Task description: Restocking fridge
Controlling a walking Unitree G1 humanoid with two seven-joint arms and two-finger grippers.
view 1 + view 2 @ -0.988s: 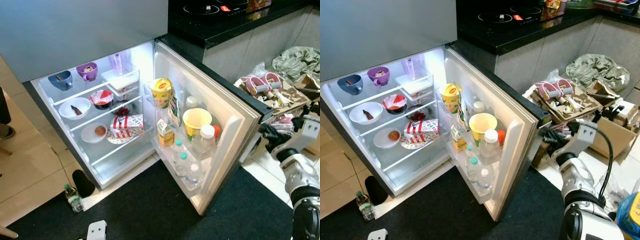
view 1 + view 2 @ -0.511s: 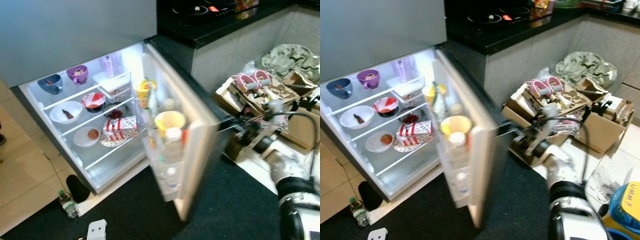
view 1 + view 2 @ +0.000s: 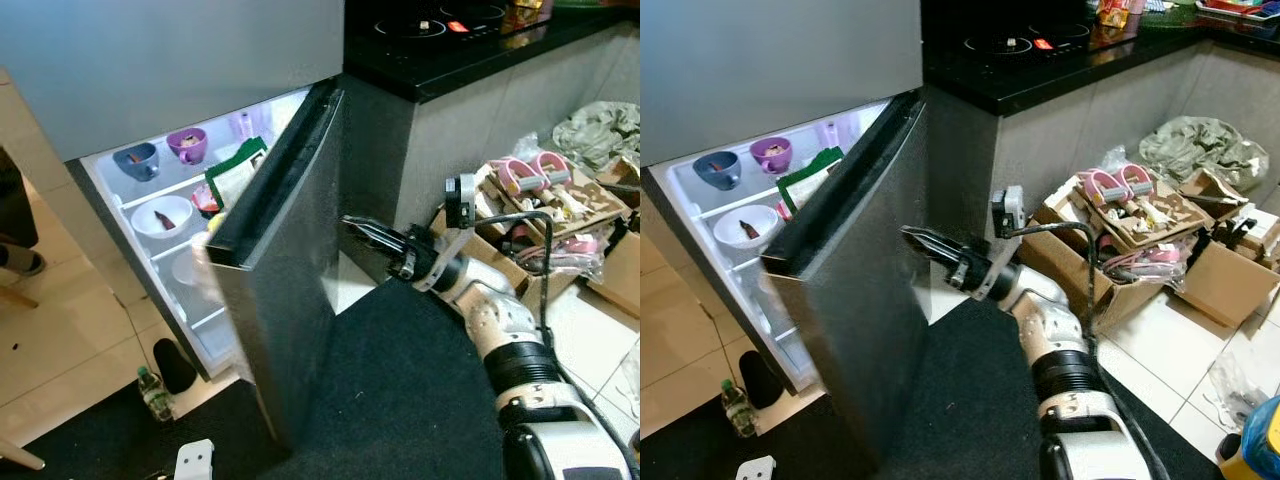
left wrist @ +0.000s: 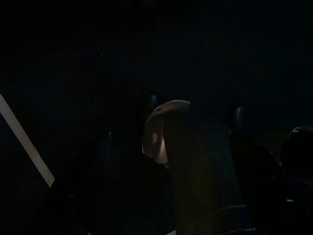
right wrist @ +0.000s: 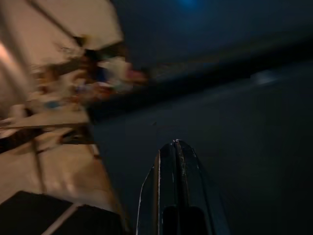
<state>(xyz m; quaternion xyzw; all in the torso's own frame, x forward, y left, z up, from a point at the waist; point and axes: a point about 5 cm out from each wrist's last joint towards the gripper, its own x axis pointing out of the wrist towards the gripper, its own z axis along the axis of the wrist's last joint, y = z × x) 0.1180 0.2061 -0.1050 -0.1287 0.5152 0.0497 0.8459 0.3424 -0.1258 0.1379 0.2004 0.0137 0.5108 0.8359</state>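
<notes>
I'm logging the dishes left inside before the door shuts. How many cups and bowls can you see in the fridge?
3: a blue cup and a purple cup side by side on the top shelf, and a white bowl on the shelf below. The half-closed grey fridge door may hide more.

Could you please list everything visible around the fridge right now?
Fridge door: one, dark grey, half shut.
Mugs: one blue, one purple, top shelf.
White bowl: one, shelf below.
Water bottle: one, clear, on the floor by the fridge.
Cardboard boxes: several, brown, cluttered, against the counter.
Hob: one, black, on the counter.
Right pincer: black fingers together, by the door's outer face.
</notes>
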